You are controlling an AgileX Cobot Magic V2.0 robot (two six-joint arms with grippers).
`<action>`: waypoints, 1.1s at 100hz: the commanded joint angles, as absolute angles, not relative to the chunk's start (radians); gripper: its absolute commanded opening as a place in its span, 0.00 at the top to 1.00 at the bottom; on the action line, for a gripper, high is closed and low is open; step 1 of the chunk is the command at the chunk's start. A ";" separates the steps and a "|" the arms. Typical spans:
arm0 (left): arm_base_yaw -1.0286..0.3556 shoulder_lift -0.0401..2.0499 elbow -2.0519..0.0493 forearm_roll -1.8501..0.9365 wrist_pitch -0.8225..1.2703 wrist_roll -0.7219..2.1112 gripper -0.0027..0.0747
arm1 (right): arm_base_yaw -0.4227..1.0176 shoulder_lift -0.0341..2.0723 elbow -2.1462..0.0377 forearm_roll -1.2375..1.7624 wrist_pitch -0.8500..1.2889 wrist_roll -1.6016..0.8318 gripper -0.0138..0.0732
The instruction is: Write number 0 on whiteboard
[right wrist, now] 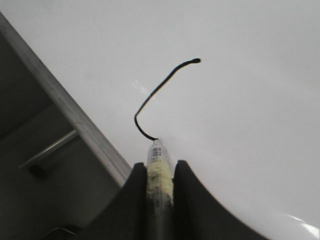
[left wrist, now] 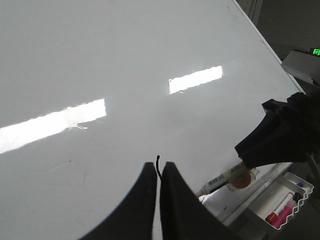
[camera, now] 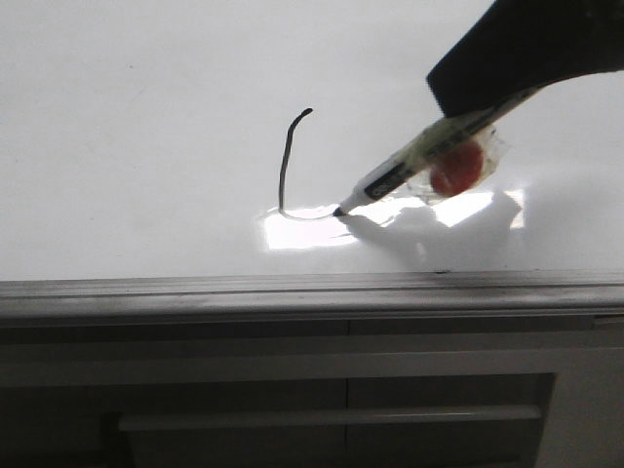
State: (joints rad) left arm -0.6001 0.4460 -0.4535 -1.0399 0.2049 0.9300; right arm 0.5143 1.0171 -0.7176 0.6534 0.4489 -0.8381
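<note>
Half done at most: number 0 only a left side and a bottom turn on whiteboard. Right gripper clenched on marker, tip touching. Left gripper pinched shut, empty. Press softly; curve toward 3 o'clock, then up to 12.
</note>
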 commanded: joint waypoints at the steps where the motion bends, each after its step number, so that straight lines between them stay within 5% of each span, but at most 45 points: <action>1: -0.600 0.450 -0.483 -1.063 0.167 0.919 0.99 | 0.471 0.977 -0.749 0.612 0.386 -0.826 0.91; 110: -0.600 0.450 -0.483 -1.063 0.201 0.919 0.99 | 0.578 1.167 -0.869 0.616 0.271 -0.826 0.91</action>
